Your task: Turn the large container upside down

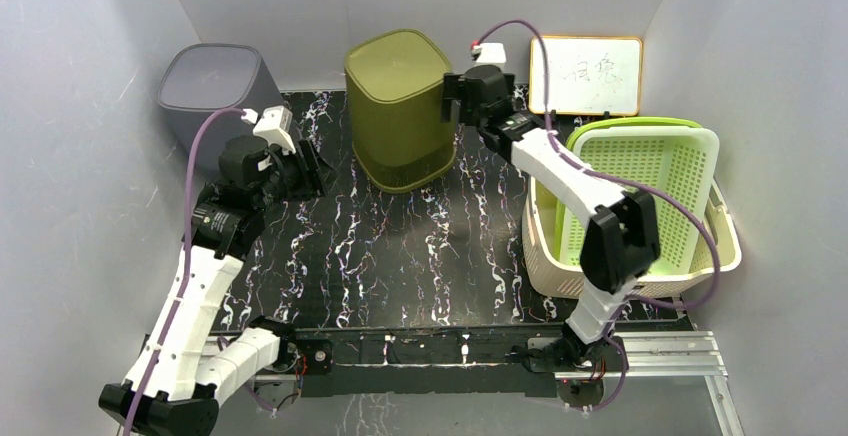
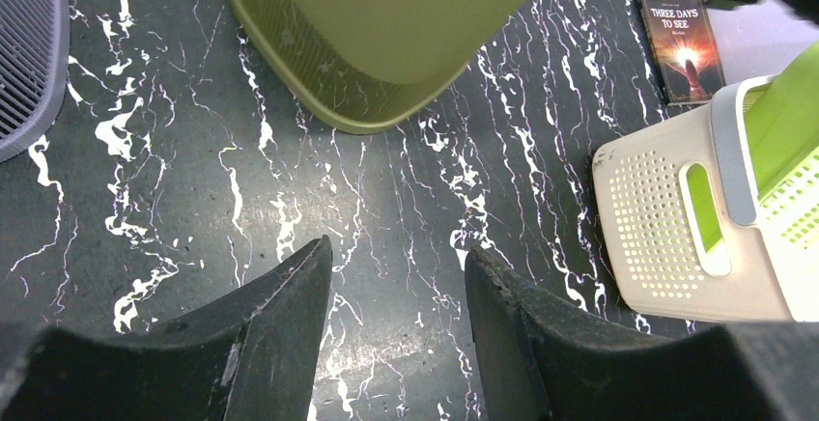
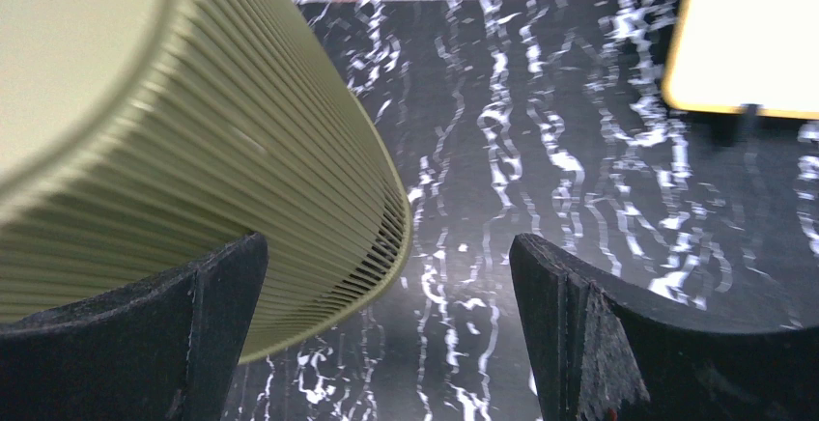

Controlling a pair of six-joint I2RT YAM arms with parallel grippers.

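White walls enclose a black marbled table [image 1: 420,256]. Large olive container [image 1: 400,106] stands at the far edge, centre, wide rim down and closed base up. A grey bin [image 1: 215,86] occupies the far left corner and a whiteboard [image 1: 590,76] the far right. A white basket [image 1: 545,256] holding a green basket [image 1: 640,171] sits at the right edge, with a book [image 2: 681,40] beyond it.

Left gripper [image 2: 398,259] hovers over bare table near the container, jaws apart and empty. Right gripper [image 3: 386,242], arm stretched forward, sits beside the container's right wall, jaws spread wide, gripping nothing.
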